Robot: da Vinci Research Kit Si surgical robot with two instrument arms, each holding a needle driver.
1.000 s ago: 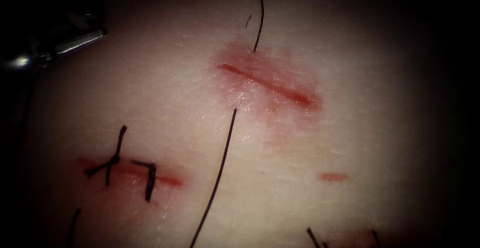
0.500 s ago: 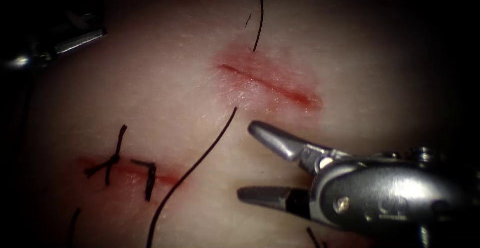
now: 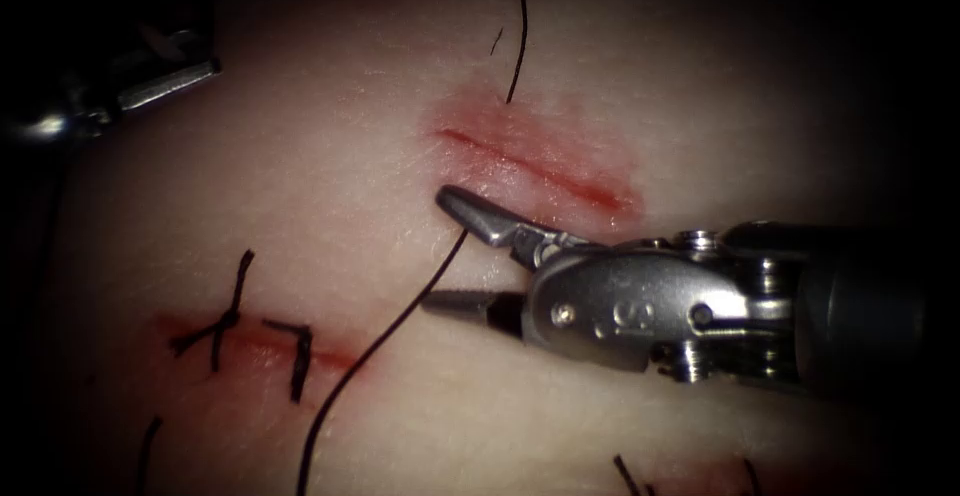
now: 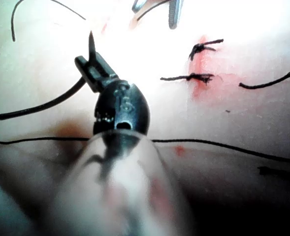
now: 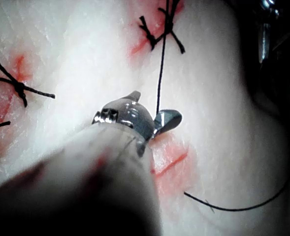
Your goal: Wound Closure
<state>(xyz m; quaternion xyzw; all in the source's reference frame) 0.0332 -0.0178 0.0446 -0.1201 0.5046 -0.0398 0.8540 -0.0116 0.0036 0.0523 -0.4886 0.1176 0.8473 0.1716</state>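
The right claw stands open and empty — the thread passes between its jaws, just left of the cut. The left claw grips the needle — clear of the tissue.

- My right tool hovers with its fingers spread, holding nothing.
- The thread runs between them.
- An unstitched cut lies beside them.
- Knotted stitches cross another cut.
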